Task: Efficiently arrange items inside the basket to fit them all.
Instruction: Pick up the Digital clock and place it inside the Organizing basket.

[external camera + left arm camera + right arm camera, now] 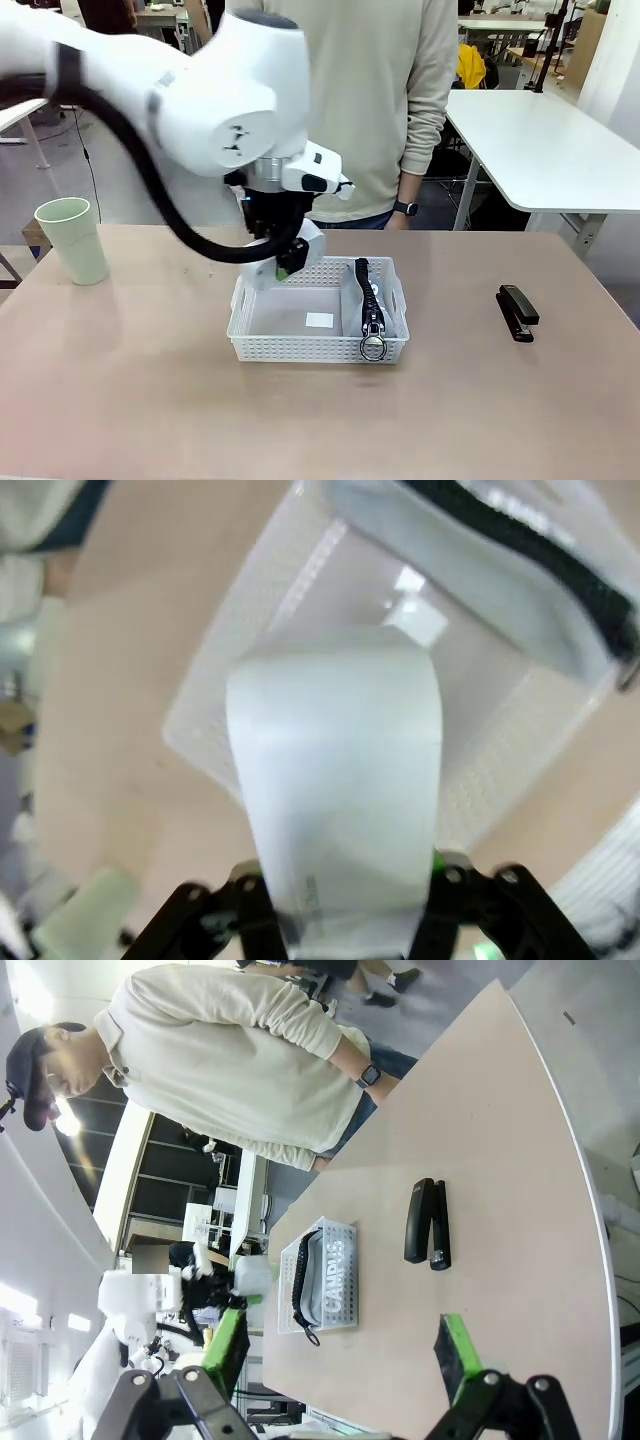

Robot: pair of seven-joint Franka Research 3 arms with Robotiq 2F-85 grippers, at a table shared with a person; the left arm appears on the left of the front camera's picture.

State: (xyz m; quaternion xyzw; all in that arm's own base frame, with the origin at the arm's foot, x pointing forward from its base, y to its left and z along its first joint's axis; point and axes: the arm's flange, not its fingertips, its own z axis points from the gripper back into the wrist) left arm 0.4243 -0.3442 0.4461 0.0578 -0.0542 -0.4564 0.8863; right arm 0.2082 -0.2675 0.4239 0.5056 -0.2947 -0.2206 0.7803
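In the front view the left pincer hangs over the upper left corner of the basket, which stands at the middle of the table. What it pinches is not clear from this side. The grey pouch lies along the right side of the basket, so the left part is free, probably kept for the other things. The pale green cup stands at far left and the black stapler lies at right, both outside the basket. A person stands behind the table.

In the left wrist view the pincer is pressed on the white box, one finger on each side. The box is above the free part of the basket, beside the pouch at upper right. The grip at one end seems chosen so that the box can go down flat next to the pouch.

In the right wrist view the right pincer is spread and holds nothing. The stapler lies near the middle of the frame and the basket left of it, with the pouch inside.
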